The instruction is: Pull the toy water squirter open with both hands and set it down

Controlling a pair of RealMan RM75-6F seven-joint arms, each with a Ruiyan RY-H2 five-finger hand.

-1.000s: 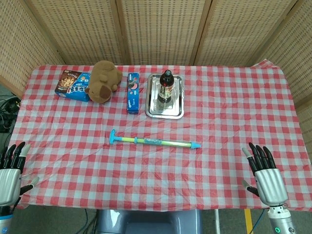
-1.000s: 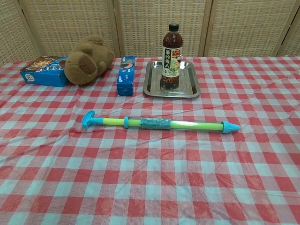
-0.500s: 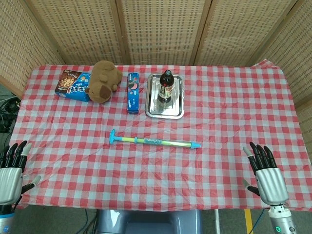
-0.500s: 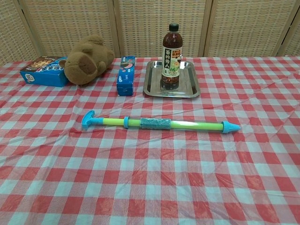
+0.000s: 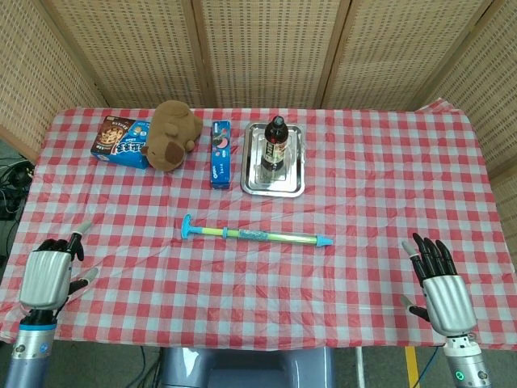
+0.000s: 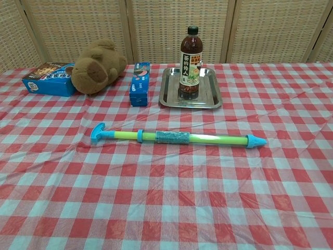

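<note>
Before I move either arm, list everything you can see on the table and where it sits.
toy water squirter: one, blue ends with a green-yellow tube, lying flat mid-table, T-handle toward the left, untouched.
metal tray: one, silver, behind the squirter.
bottle: one, dark with black cap, upright in the tray.
slim snack box: one, blue, left of the tray.
plush toy: one, brown, left of the slim box.
cookie box: one, blue and brown, far left, touching the plush.
tablecloth: one, red-and-white check, covers the table.
left hand: one, grey with black fingers, near-left edge, fingers partly curled, holds nothing.
right hand: one, near-right edge, fingers spread, holds nothing.
</note>
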